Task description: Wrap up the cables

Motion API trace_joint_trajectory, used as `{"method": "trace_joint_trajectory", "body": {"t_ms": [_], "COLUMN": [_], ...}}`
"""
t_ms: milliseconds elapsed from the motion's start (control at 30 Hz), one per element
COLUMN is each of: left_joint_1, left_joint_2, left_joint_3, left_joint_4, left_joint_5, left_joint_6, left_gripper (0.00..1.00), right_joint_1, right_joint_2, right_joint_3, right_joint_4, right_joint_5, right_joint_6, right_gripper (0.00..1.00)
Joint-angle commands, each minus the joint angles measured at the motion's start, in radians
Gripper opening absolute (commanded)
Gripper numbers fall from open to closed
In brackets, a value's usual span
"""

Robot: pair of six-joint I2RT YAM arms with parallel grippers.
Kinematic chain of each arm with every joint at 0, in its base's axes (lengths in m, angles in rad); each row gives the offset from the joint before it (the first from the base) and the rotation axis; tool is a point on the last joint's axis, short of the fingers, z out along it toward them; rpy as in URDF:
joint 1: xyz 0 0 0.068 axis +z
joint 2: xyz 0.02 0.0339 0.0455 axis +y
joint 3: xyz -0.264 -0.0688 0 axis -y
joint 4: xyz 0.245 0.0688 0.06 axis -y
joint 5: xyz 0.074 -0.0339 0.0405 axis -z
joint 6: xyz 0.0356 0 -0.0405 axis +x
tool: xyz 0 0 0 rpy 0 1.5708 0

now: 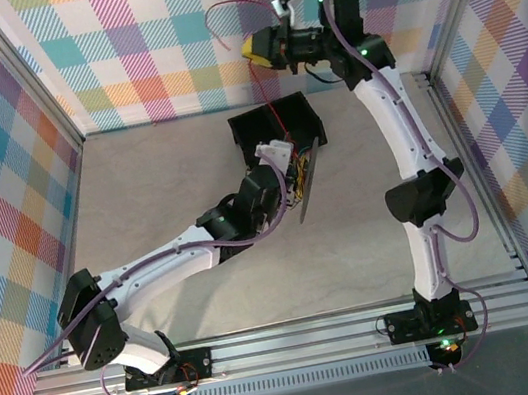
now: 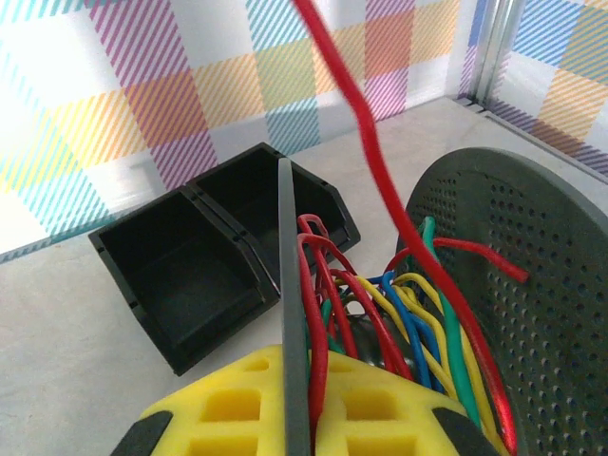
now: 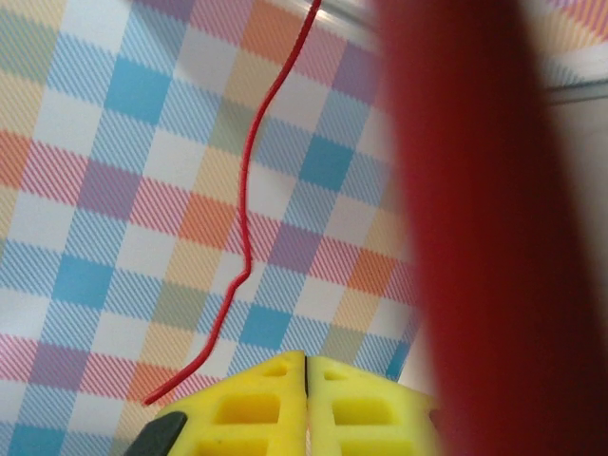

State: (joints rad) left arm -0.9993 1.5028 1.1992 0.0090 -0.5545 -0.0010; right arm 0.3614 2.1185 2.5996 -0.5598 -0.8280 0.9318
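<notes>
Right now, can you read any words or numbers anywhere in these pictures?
None: no words, numbers, labels or signs can be read on the black bins, the spool, the cables, the yellow claw pads or the checked walls.

Robot lab cell, folks.
Checked backdrop panels (image 1: 137,46) box in the tabletop (image 1: 164,204); aluminium rails (image 1: 298,339) carry left arm (image 1: 155,271) and right arm (image 1: 409,153).

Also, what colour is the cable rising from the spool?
Red cable, clearest in the left wrist view.
</notes>
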Motion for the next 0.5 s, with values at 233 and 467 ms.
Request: {"method": "trace_joint_trajectory", "body": {"t_ms": [233,467], "left_joint_1": [-0.156,-0.196], "left_joint_2": [-0.105,-0.334], "left_joint_3": [-0.046,-0.054], "left_joint_4": [-0.133,-0.147], "left_joint_5": [0.110,0.198], "left_joint_6": [0.040,-0.024], "left_gripper": [0.00,0.00], "right_joint_1": [-0.128,-0.132], "right_joint_2": [0.002,0.001], "right_joint_3": [-0.029,-0.225], "right_joint_4": [-0.070,-0.074], "right_joint_5": [0.303,0.373], "right_joint_6": [-0.234,-0.315], "right_gripper": [0.00,0.00]}}
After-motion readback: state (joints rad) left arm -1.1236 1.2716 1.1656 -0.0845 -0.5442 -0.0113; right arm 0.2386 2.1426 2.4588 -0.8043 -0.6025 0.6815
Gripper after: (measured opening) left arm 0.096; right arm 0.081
